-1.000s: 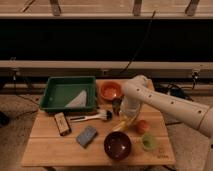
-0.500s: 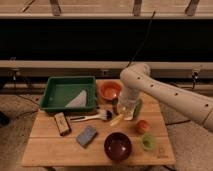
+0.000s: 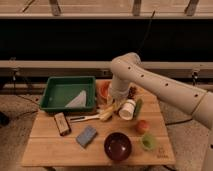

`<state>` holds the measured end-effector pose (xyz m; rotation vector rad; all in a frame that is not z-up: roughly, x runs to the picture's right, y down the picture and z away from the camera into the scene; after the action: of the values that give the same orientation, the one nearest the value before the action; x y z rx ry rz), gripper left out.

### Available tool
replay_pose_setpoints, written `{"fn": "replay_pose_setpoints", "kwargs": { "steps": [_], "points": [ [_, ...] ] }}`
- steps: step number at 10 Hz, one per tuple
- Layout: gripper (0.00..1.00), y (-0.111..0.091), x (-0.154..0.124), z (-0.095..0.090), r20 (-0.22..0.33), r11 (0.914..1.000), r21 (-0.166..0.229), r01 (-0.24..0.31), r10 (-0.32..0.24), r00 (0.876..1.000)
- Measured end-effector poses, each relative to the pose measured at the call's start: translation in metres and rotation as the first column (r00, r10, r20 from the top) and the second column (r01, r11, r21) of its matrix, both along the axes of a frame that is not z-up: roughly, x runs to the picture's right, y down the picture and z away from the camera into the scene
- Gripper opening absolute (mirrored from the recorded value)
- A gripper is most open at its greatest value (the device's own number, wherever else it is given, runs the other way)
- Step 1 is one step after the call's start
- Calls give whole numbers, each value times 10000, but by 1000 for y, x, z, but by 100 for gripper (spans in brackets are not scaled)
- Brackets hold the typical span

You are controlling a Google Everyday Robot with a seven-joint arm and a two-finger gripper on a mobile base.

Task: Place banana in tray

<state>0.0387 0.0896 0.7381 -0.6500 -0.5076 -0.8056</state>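
Note:
The pale-yellow banana (image 3: pixel 106 114) hangs from my gripper above the wooden table, hiding the brush head, left of the tipped white cup (image 3: pixel 127 109). My gripper (image 3: pixel 113 103) hangs at the end of the white arm directly over the banana's back end, shut; it holds the fruit. The dark-green tray (image 3: pixel 50 96) sits at the table's back left, a hand's width from the banana, with a pale sheet (image 3: pixel 78 100) lying in its right corner.
An orange bowl (image 3: pixel 103 90) stands behind the gripper. A dark-green vegetable (image 3: pixel 138 107) lies right of the cup. A white-handled brush (image 3: pixel 84 118), a brown block (image 3: pixel 62 123), a blue sponge (image 3: pixel 86 135), a maroon bowl (image 3: pixel 118 146), an orange fruit (image 3: pixel 142 126) and a green cup (image 3: pixel 147 141) crowd the front.
The arm has risen and moved a little left and toward the back, carrying the banana in the gripper. The other objects on the table have stayed put.

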Motion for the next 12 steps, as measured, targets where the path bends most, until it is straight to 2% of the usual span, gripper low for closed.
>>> {"fn": "replay_pose_setpoints", "kwargs": {
  "steps": [8, 10, 12],
  "points": [
    [0, 0, 1, 0, -3, 10000, -36, -16, 16, 10000],
    [0, -14, -9, 3, 334, 9998, 98, 183, -187, 9993],
    [0, -41, -39, 10, 753, 9979, 246, 596, -613, 9953]
  ]
}}
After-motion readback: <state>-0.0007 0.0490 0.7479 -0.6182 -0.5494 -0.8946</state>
